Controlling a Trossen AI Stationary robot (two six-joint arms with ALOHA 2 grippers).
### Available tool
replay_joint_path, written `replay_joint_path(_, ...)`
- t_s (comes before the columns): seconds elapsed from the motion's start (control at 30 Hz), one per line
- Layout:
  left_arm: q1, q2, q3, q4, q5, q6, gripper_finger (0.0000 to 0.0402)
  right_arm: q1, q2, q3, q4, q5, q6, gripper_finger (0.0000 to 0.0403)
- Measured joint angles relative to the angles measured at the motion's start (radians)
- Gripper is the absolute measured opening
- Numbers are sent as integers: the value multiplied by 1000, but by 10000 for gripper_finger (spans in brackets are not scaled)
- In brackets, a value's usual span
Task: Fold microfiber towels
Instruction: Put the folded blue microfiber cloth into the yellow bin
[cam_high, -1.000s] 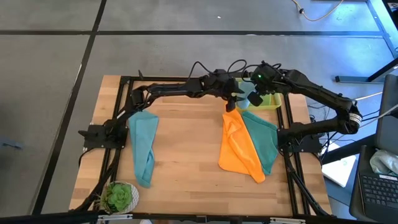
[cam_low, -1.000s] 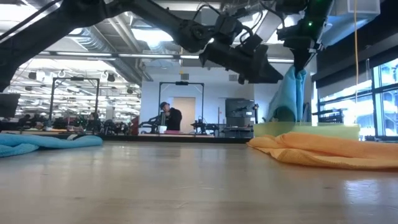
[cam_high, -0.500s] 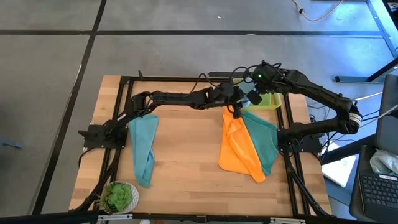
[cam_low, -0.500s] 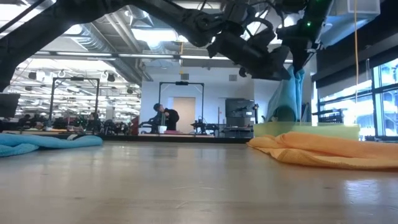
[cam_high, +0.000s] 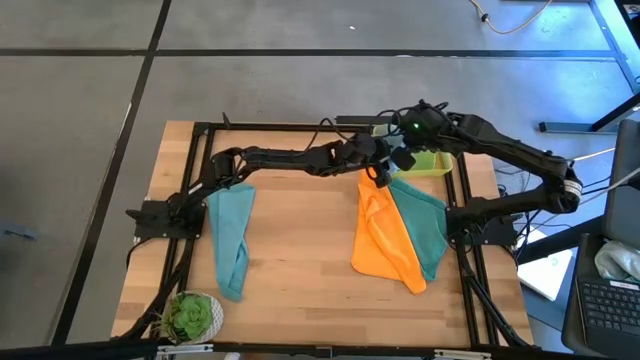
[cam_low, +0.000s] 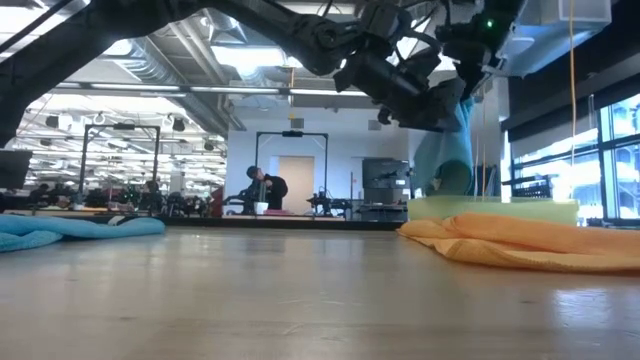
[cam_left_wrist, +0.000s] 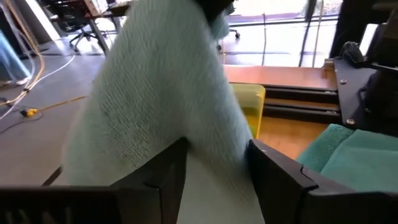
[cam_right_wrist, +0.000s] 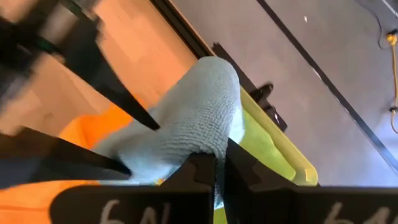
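Observation:
A light blue microfiber towel (cam_left_wrist: 168, 93) hangs from my right gripper (cam_right_wrist: 219, 158), which is shut on it above the yellow tray (cam_high: 432, 163) at the table's far right. My left gripper (cam_left_wrist: 217, 149) reaches across from the left, open, with one finger on either side of the hanging towel. An orange towel (cam_high: 383, 235) lies crumpled on the table, overlapping a teal towel (cam_high: 427, 228) at its right. Another blue towel (cam_high: 230, 235) lies on the table's left side. My right gripper pinches the light blue towel at a bunched top fold (cam_right_wrist: 211, 140) between its two fingers, slanting down from above. The towel (cam_low: 450, 150) hangs below the fingers, clear of the table. My left gripper has its fingers (cam_left_wrist: 171, 165) beside the hanging cloth; whether they touch it I cannot tell.
A potted green plant (cam_high: 192, 317) stands at the near left corner. Black frame rails (cam_high: 200, 180) run along the table's edges. Bare wood (cam_high: 300, 240) lies between the left towel and the orange one.
My left gripper has turned toward the hanging light blue towel, which now sits between its fingers. My right gripper has risen a little and shifted left, carrying the towel with it.

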Motion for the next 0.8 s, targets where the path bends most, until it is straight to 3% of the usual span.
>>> replay_joint_path(0.37,3,0,0,-15,-105,-52,164,80,0,81,-10,52,23,9)
replay_joint_path(0.57,7,0,0,-17,-99,-52,162,103,0,81,-28,78,43,9)
replay_joint_path(0.67,-1,0,0,-50,-77,-16,138,108,-1,81,-72,78,49,10)
replay_joint_path(0.8,-28,0,0,-110,3,83,61,108,-4,81,-210,78,95,10)
